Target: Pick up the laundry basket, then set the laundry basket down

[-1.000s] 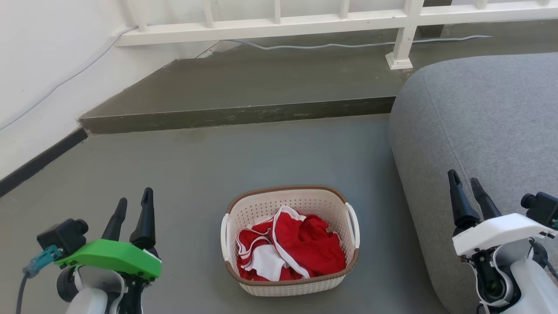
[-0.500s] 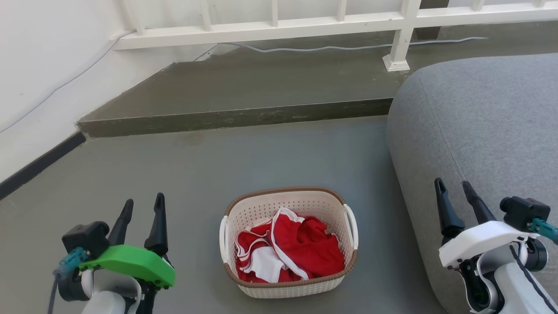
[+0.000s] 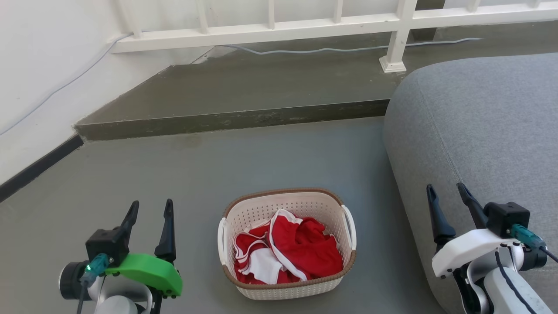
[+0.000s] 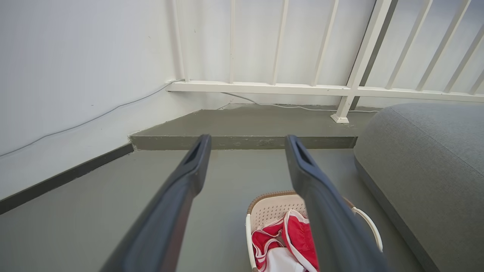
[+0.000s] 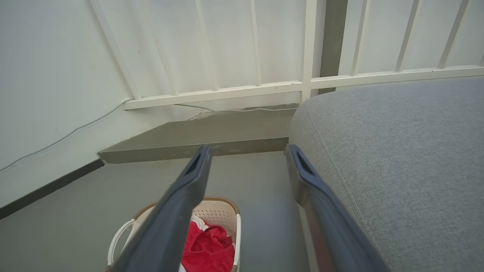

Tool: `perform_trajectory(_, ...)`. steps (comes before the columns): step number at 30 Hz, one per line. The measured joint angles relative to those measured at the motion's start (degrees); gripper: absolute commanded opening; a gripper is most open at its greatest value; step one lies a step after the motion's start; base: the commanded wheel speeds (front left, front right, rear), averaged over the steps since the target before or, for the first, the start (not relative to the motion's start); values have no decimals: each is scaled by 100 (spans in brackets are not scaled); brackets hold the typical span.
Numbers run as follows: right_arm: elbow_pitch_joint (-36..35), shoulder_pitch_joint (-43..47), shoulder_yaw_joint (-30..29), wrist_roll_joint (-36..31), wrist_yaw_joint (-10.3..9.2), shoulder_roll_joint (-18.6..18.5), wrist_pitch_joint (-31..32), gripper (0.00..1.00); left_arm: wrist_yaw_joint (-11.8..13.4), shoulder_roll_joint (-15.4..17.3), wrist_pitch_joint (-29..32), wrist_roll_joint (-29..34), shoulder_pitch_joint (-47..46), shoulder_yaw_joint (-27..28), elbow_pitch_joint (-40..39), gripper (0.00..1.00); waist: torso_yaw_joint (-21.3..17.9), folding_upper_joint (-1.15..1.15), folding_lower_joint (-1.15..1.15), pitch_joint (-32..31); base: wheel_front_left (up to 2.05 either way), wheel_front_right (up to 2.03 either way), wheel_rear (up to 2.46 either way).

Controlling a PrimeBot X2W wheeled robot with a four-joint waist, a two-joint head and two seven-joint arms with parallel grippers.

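Both sat spread, empty, pointing up, left gripper (image 3: 151, 203) lower left, right gripper (image 3: 445, 186) lower right, head view got the whole laundry basket (image 3: 283, 191)

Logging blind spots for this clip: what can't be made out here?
- Bottom of basket: head view, buried under red and white clothes.
- Near half of basket: left wrist view, cut by bottom edge, partly behind a finger.
- Rest of sofa: head view, cut by right edge.

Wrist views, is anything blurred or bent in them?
Left wrist view: left gripper's fingers soft near the bottom edge, railing sharp, posts fanning outward. Right wrist view: right gripper's fingers equally soft, sofa weave crisp.
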Motion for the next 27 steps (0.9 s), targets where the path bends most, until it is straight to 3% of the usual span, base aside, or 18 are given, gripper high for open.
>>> perform_trajectory(7, 70, 0, 105, -489, -55, -9, -124, 100, 56, -13, -140, 481, 8, -44, 98, 100, -17, 0, 0, -5, 0, 0, 0)
perform_trajectory(27, 156, 0, 36, -592, -47, 20, -125, 100, 55, -124, -155, 527, 16, -14, 335, 100, -14, 0, 0, 10, 0, 0, 0)
